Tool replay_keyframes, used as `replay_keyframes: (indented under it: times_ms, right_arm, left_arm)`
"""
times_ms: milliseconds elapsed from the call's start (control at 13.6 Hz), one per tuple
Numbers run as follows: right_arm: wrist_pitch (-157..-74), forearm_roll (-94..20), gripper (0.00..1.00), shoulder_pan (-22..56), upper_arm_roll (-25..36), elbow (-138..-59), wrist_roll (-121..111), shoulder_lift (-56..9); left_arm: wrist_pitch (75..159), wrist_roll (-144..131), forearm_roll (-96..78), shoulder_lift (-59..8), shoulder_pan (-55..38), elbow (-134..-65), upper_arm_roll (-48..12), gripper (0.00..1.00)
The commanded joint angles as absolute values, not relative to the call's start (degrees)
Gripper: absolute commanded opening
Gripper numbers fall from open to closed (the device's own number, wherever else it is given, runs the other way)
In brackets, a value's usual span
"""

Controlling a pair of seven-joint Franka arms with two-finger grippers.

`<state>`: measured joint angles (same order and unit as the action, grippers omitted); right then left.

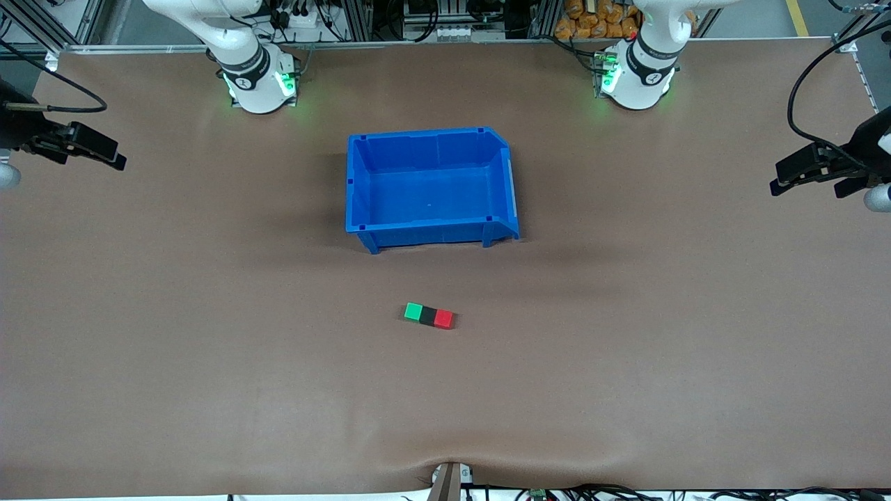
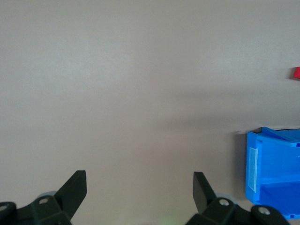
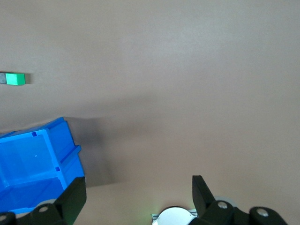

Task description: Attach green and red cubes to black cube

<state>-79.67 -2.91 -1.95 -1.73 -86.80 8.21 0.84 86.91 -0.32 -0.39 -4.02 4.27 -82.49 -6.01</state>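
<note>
A green cube point(image 1: 413, 312), a black cube point(image 1: 427, 316) and a red cube point(image 1: 443, 319) lie touching in one row on the brown table, black in the middle, green toward the right arm's end. The row is nearer to the front camera than the blue bin point(image 1: 431, 233). My left gripper point(image 1: 806, 182) hangs open and empty over the table's edge at the left arm's end; its wrist view point(image 2: 139, 180) catches only the red cube point(image 2: 296, 73). My right gripper point(image 1: 90, 149) hangs open and empty over the right arm's end point(image 3: 138, 183), seeing the green cube point(image 3: 18, 78) and a sliver of the black cube point(image 3: 2, 78).
The blue bin point(image 2: 274, 164) point(image 3: 70, 159) stands with nothing in it mid-table between the arm bases and the cubes. The right arm's white base point(image 3: 174, 216) shows under its gripper. Brown table cover spreads around the cube row.
</note>
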Motion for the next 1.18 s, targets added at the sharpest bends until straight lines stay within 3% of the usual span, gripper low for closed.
replay_keyframes:
  times_ms: [0, 1105]
  right_arm:
    - [-80.2, -2.1, 1.00, -2.6, -2.5, -87.7, 7.3, 1.3]
    - [-80.8, -2.5, 1.00, -2.3, -2.6, -87.7, 7.5, 0.4]
  left_arm:
    - [85.6, -0.1, -0.1, -3.9, 4.5, -81.6, -6.3, 1.00]
    - [85.0, -0.1, -0.1, -4.0, 4.7, -81.7, -6.2, 1.00]
